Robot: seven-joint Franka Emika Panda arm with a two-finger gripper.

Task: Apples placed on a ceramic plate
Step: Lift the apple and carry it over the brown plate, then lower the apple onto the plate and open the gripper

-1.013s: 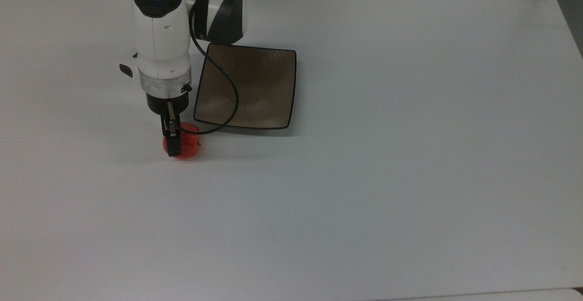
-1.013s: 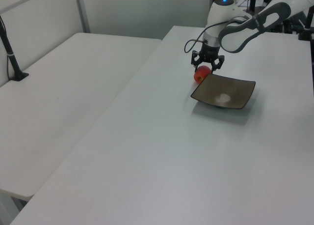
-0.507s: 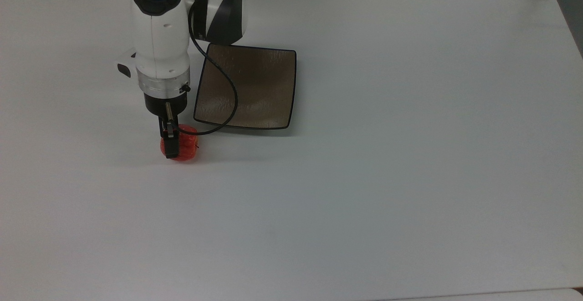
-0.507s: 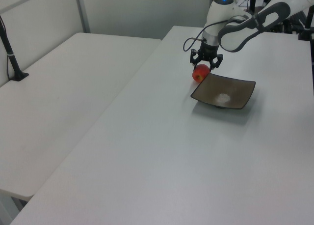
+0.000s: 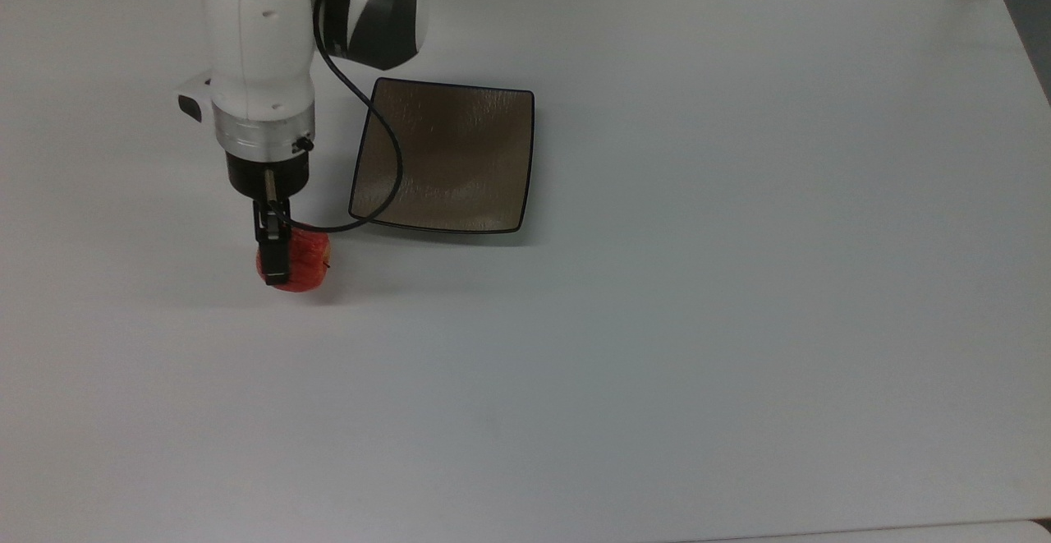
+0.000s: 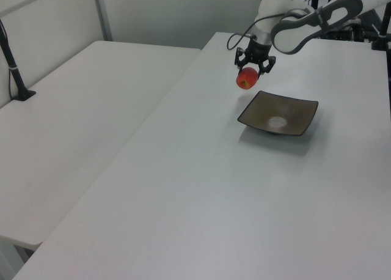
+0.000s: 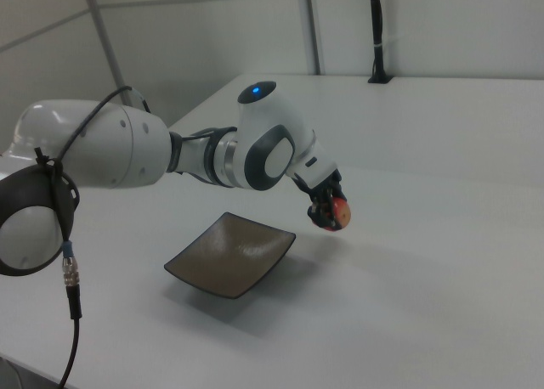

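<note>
White table (image 5: 657,321): ceramic plate (image 5: 447,157) empty; fingers (image 5: 272,249) grip apple (image 5: 300,262).

The plate (image 5: 460,157) is showing a glossy brown-grey glaze, faintly rippled in texture, with a thin black rim; light is glaring off its middle in the left view (image 6: 278,120). The table (image 5: 698,280) under it is looking like smooth matt white laminate. Beside the plate, the apple (image 5: 300,262) is showing a slightly shiny red skin with pale streaks. The arm (image 5: 259,42) above the apple is wearing smooth glossy white plastic shells, with a brushed metal ring near the wrist, and the gripper (image 5: 273,255) is looking like matt black plastic. A black rubbery cable (image 5: 386,190) is looping over the plate's edge
</note>
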